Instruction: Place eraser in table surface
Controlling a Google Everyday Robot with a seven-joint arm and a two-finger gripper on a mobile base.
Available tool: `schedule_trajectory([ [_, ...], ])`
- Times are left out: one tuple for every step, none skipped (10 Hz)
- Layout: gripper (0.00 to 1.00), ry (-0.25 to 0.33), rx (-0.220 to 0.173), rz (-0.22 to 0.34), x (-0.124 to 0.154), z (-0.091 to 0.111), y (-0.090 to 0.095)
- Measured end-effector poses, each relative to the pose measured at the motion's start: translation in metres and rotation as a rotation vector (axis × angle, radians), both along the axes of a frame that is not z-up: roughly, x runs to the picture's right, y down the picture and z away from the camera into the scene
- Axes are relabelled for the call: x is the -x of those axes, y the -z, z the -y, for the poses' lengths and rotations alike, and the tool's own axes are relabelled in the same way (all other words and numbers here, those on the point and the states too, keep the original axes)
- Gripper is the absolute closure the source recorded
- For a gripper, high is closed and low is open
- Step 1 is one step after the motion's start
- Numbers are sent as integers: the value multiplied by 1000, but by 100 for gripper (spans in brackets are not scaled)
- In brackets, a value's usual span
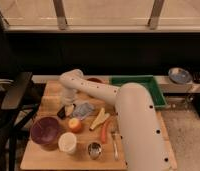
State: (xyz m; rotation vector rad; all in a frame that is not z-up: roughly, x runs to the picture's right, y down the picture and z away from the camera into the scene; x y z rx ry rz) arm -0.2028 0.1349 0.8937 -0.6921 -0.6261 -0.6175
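We cannot tell whether the jaws of the gripper (68,108) are spread or pressed together. The gripper hangs low over the left middle of the counter (49,95), at the end of the white arm (93,90). The eraser (61,113) shows as a dark block just beside the gripper; whether it rests on the wood we cannot tell. A blue-grey block (83,110) lies close on the other side. Nearer us sit a reddish fruit (74,124), a purple bowl (45,132) and a white cup (68,143). A green tray (155,90) stands at the far right edge.
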Motion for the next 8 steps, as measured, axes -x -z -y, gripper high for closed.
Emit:
schedule_trajectory([
  [92,-2,-10,-6,-1,3,3],
  [97,-5,-21,-11,-3,6,6],
  [100,-10,-38,-16,-6,13,12],
  [100,-17,-61,-19,-9,22,21],
  [100,-25,-85,-22,-13,32,30],
  [100,-32,-115,-25,-17,44,41],
  [100,-39,-151,-30,-22,58,52],
  [100,-44,-172,-34,-26,66,58],
])
